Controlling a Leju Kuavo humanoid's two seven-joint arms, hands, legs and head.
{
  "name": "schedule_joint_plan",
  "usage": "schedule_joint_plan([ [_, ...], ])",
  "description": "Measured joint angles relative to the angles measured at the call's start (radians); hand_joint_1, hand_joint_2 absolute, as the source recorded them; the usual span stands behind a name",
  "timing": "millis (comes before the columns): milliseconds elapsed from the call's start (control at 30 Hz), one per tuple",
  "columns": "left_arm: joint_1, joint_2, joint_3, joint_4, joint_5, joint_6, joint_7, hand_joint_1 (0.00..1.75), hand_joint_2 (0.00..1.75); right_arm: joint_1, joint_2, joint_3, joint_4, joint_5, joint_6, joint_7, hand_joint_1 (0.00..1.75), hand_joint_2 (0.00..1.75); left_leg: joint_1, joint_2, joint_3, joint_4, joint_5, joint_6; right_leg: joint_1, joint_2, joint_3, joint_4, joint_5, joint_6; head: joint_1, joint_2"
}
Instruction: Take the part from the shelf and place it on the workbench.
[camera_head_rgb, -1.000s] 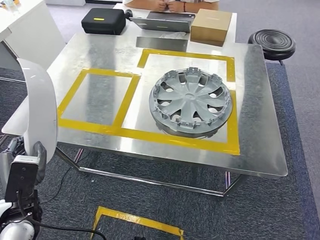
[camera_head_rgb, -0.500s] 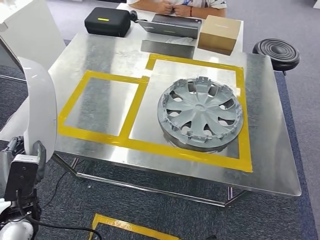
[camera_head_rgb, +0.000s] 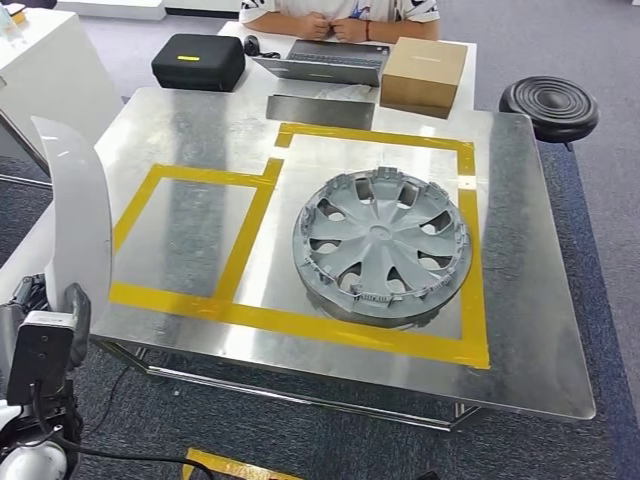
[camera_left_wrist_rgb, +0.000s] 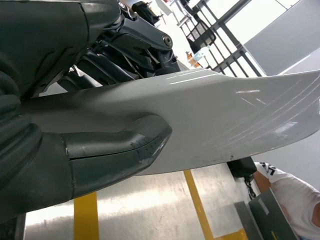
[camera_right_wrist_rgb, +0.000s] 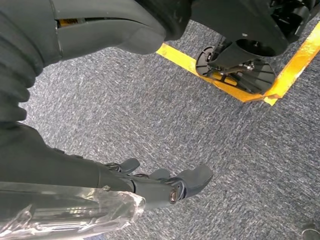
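Slippage is my first worry: the white part (camera_head_rgb: 75, 215) is a long, glossy, curved panel, and I am holding it by one end only, standing upright above the left hand (camera_head_rgb: 75, 310) at the near left corner of the workbench (camera_head_rgb: 521, 300). In the left wrist view the thick thumb (camera_left_wrist_rgb: 124, 150) presses flat on one face of the part (camera_left_wrist_rgb: 226, 115) while the dark fingers close on the other face, so the grasp is a pinch on smooth, scratched paint. I judge that any swing of the arm could let the panel pivot or slide in that pinch.

The second risk is the landing spot. The left taped square (camera_head_rgb: 189, 225) looks like the free one, yet the part is tall and bowed; if I lower it carelessly, its top could tip onto the grey hubcap (camera_head_rgb: 381, 245) lying in the larger yellow frame just beside it, or the lower edge could catch the table rim.

The right hand (camera_right_wrist_rgb: 166, 182) hangs over the carpet, fingers loosely apart and holding nothing. A person sits at the far side, behind a laptop (camera_head_rgb: 324, 62), a black case (camera_head_rgb: 198, 60) and a cardboard box (camera_head_rgb: 423, 72).
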Motion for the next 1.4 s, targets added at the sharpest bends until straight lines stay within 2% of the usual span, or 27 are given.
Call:
schedule_joint_plan([
  [33, 0.0, 0.0, 0.001, 0.0, 0.0, -0.001, 0.001, 1.75, 1.75, 0.0, 0.0, 0.0, 0.0, 0.0, 0.0, 0.0, 0.0, 1.75, 0.0, 0.0, -0.013, -0.001, 0.004, 0.0, 0.0, 0.001, 0.006, 0.0, -0.005, 0.0, 0.0, 0.0],
  [67, 0.0, 0.0, 0.002, 0.0, 0.0, -0.001, 0.002, 1.75, 1.75, 0.0, 0.0, 0.0, 0.0, 0.0, 0.0, 0.0, 0.0, 1.75, 0.0, 0.0, -0.008, -0.037, 0.033, 0.002, 0.0, 0.002, 0.014, 0.0, -0.01, 0.001, 0.0, 0.0],
  [133, 0.0, -0.001, 0.007, 0.0, -0.001, -0.001, 0.004, 1.75, 1.75, 0.0, 0.0, 0.0, 0.0, 0.0, -0.001, 0.001, 0.0, 1.75, 0.0, 0.001, 0.03, -0.162, 0.127, 0.005, -0.001, 0.003, 0.03, 0.001, -0.023, 0.007, 0.0, 0.0],
  [200, -0.001, -0.005, 0.013, 0.0, -0.002, 0.004, 0.007, 1.75, 1.75, -0.001, 0.0, 0.0, 0.0, 0.0, -0.005, 0.005, 0.0, 1.75, -0.002, 0.002, 0.056, -0.248, 0.17, 0.013, 0.002, 0.005, 0.035, 0.002, -0.034, 0.018, -0.001, 0.0],
  [300, -0.001, -0.014, 0.018, 0.0, -0.003, 0.013, 0.013, 1.75, 1.75, 0.0, 0.0, 0.0, 0.0, 0.0, -0.01, 0.012, 0.0, 1.75, -0.002, 0.001, 0.063, -0.263, 0.175, 0.03, 0.004, 0.004, 0.033, -0.004, -0.048, 0.035, -0.002, 0.0],
  [367, -0.003, -0.02, 0.02, 0.0, -0.002, 0.016, 0.016, 1.75, 1.75, -0.002, 0.0, 0.0, 0.0, 0.0, -0.012, 0.015, 0.0, 1.75, 0.003, 0.001, 0.071, -0.266, 0.172, 0.042, 0.004, 0.003, 0.023, 0.031, -0.075, 0.046, 0.0, 0.0],
  [400, -0.005, -0.023, 0.021, 0.0, -0.002, 0.017, 0.017, 1.75, 1.75, -0.004, 0.0, 0.0, 0.0, 0.0, -0.014, 0.017, 0.0, 1.75, 0.004, 0.002, 0.074, -0.267, 0.17, 0.048, 0.003, 0.002, 0.0, 0.08, -0.102, 0.051, 0.0, 0.0],
  [467, -0.008, -0.028, 0.022, 0.0, -0.001, 0.019, 0.019, 1.75, 1.75, -0.005, 0.0, 0.0, 0.0, 0.0, -0.017, 0.024, 0.0, 1.75, 0.003, 0.003, 0.078, -0.267, 0.164, 0.055, 0.003, 0.002, -0.074, 0.215, -0.162, 0.057, 0.002, 0.0],
  [500, -0.008, -0.032, 0.023, 0.0, 0.0, 0.02, 0.019, 1.75, 1.75, -0.004, 0.0, 0.0, 0.0, 0.0, -0.017, 0.026, 0.0, 1.75, 0.003, 0.002, 0.08, -0.266, 0.161, 0.057, 0.002, 0.002, -0.105, 0.263, -0.173, 0.059, 0.002, 0.0],
  [533, -0.009, -0.035, 0.023, 0.0, 0.0, 0.02, 0.02, 1.75, 1.75, -0.003, 0.0, 0.0, 0.0, 0.0, -0.017, 0.028, 0.0, 1.75, 0.003, 0.001, 0.084, -0.266, 0.158, 0.057, 0.003, 0.002, -0.119, 0.277, -0.163, 0.058, 0.002, 0.0],
  [567, -0.009, -0.037, 0.023, 0.0, 0.001, 0.02, 0.021, 1.75, 1.75, -0.003, 0.0, 0.0, 0.0, 0.0, -0.017, 0.028, 0.0, 1.75, 0.003, -0.001, 0.09, -0.266, 0.154, 0.056, 0.003, 0.002, -0.111, 0.246, -0.131, 0.056, 0.002, 0.0],
  [633, -0.01, -0.041, 0.024, 0.0, 0.001, 0.02, 0.021, 1.75, 1.75, -0.004, 0.0, 0.0, 0.0, 0.0, -0.017, 0.029, 0.0, 1.75, 0.003, -0.002, 0.104, -0.266, 0.144, 0.051, 0.004, 0.002, -0.055, 0.112, -0.049, 0.048, 0.002, 0.0],
  [667, -0.011, -0.042, 0.024, 0.0, 0.001, 0.02, 0.021, 1.75, 1.75, -0.005, 0.0, 0.0, 0.0, 0.0, -0.018, 0.029, 0.0, 1.75, 0.001, -0.003, 0.11, -0.265, 0.14, 0.047, 0.005, 0.002, -0.026, 0.051, -0.02, 0.043, 0.002, 0.0],
  [700, -0.012, -0.043, 0.024, 0.0, 0.001, 0.02, 0.021, 1.75, 1.75, -0.006, 0.0, 0.0, 0.0, 0.0, -0.018, 0.029, 0.0, 1.75, 0.0, -0.003, 0.113, -0.265, 0.137, 0.043, 0.007, 0.002, -0.008, 0.016, -0.007, 0.039, 0.001, 0.0],
  [800, -0.013, -0.044, 0.024, 0.0, 0.001, 0.021, 0.021, 1.75, 1.75, -0.007, 0.001, 0.0, 0.0, 0.0, -0.019, 0.029, 0.0, 1.75, 0.001, -0.003, 0.115, -0.269, 0.136, 0.026, 0.009, 0.003, 0.002, -0.003, -0.002, 0.024, 0.0, 0.0],
  [867, -0.015, -0.045, 0.025, 0.0, 0.002, 0.021, 0.021, 1.75, 1.75, -0.007, 0.002, 0.0, 0.0, 0.0, -0.02, 0.029, 0.0, 1.75, 0.002, -0.002, 0.106, -0.246, 0.116, 0.015, 0.004, 0.003, 0.007, -0.014, 0.003, 0.012, -0.003, 0.0],
  [900, -0.016, -0.046, 0.026, 0.0, 0.002, 0.021, 0.022, 1.75, 1.75, -0.008, 0.003, 0.0, 0.0, 0.0, -0.02, 0.029, 0.0, 1.75, 0.002, -0.001, 0.088, -0.205, 0.091, 0.01, 0.001, 0.002, 0.01, -0.018, 0.005, 0.008, -0.005, 0.0],
  [967, -0.017, -0.046, 0.028, 0.0, 0.004, 0.021, 0.022, 1.75, 1.75, -0.008, 0.003, 0.0, 0.0, 0.0, -0.02, 0.03, 0.0, 1.75, 0.004, -0.001, 0.026, -0.075, 0.031, 0.001, 0.0, 0.001, 0.011, -0.019, 0.004, 0.004, -0.009, 0.0],
  [1000, -0.017, -0.046, 0.029, 0.0, 0.006, 0.021, 0.022, 1.75, 1.75, -0.008, 0.003, 0.0, 0.0, 0.0, -0.02, 0.031, 0.0, 1.75, 0.006, -0.001, -0.003, -0.02, 0.013, -0.002, -0.001, 0.001, 0.012, -0.019, 0.003, 0.003, -0.008, 0.0],
  [1033, -0.017, -0.046, 0.031, 0.0, 0.008, 0.02, 0.022, 1.75, 1.75, -0.007, 0.003, 0.0, 0.0, 0.0, -0.02, 0.032, 0.0, 1.75, 0.007, -0.001, -0.018, 0.005, 0.015, -0.004, -0.001, 0.001, 0.013, -0.019, 0.002, 0.003, -0.009, 0.0],
  [1067, -0.017, -0.046, 0.033, 0.0, 0.009, 0.02, 0.022, 1.75, 1.75, -0.007, 0.003, 0.0, 0.0, 0.0, -0.021, 0.033, 0.0, 1.75, 0.008, -0.001, -0.014, -0.008, 0.036, -0.005, -0.002, 0.002, 0.014, -0.019, 0.001, 0.004, -0.008, 0.0],
  [1133, -0.018, -0.046, 0.036, 0.0, 0.01, 0.02, 0.022, 1.75, 1.75, -0.007, 0.003, 0.0, 0.0, 0.0, -0.02, 0.033, 0.0, 1.75, 0.01, 0.001, 0.042, -0.13, 0.109, -0.006, -0.003, 0.004, 0.02, -0.018, -0.002, 0.009, -0.009, 0.0],
  [1200, -0.019, -0.047, 0.036, 0.0, 0.009, 0.02, 0.022, 1.75, 1.75, -0.008, 0.003, 0.0, 0.0, 0.0, -0.02, 0.033, 0.0, 1.75, 0.01, 0.002, 0.096, -0.246, 0.148, -0.002, 0.0, 0.006, 0.021, -0.015, -0.008, 0.02, -0.01, 0.0],
  [1233, -0.019, -0.047, 0.036, 0.0, 0.007, 0.022, 0.022, 1.75, 1.75, -0.008, 0.003, 0.0, 0.0, 0.0, -0.02, 0.033, 0.0, 1.75, 0.009, 0.001, 0.107, -0.271, 0.15, 0.003, 0.003, 0.007, 0.02, -0.015, -0.009, 0.025, -0.01, 0.0],
  [1333, -0.019, -0.047, 0.037, 0.0, -0.004, 0.031, 0.022, 1.75, 1.75, -0.007, 0.003, 0.0, 0.0, 0.0, -0.02, 0.033, 0.0, 1.75, 0.008, -0.001, 0.109, -0.279, 0.148, 0.025, 0.001, 0.006, 0.02, -0.016, -0.013, 0.042, -0.01, 0.0],
  [1400, -0.019, -0.046, 0.038, 0.0, -0.012, 0.035, 0.022, 1.75, 1.75, -0.008, 0.003, 0.0, 0.0, 0.0, -0.02, 0.033, 0.0, 1.75, 0.01, 0.0, 0.113, -0.282, 0.149, 0.038, 0.0, 0.003, -0.006, 0.038, -0.048, 0.051, -0.005, 0.0],
])
